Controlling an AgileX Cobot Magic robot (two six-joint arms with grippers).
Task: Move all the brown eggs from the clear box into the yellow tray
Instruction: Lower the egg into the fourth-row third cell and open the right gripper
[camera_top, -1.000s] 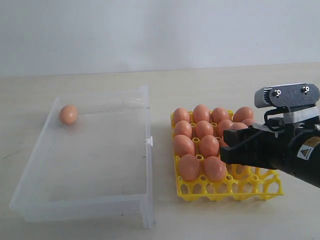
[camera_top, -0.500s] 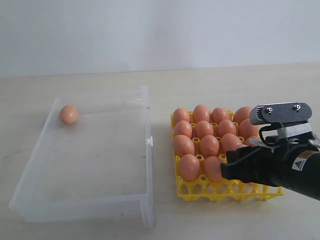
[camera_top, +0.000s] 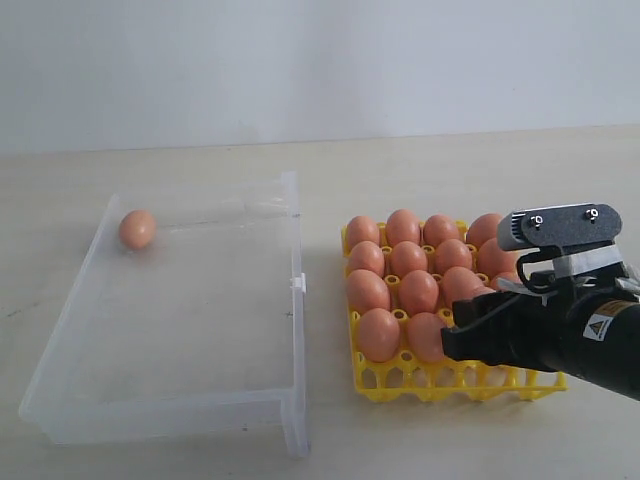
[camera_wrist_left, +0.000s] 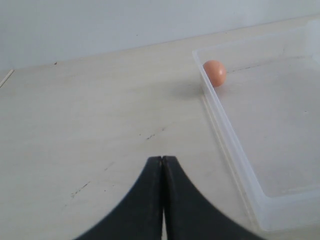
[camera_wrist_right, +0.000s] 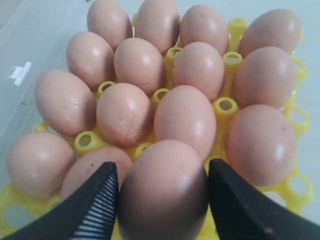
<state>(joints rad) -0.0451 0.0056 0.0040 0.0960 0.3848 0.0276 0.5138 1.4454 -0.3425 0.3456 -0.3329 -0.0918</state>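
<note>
Nearing the finish, we pinch a brown egg (camera_wrist_right: 162, 200) in the right gripper (camera_wrist_right: 161, 167) over the nearly full yellow tray (camera_top: 400, 388), left gripper (camera_wrist_left: 162, 160) pressed together, one last egg (camera_top: 137, 229) waiting far left in the clear box (camera_top: 200, 340).

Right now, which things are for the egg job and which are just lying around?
Job: tray, its eggs, box, the one egg in it, right gripper gripping an egg.
Just about: table, shut left gripper.
</note>
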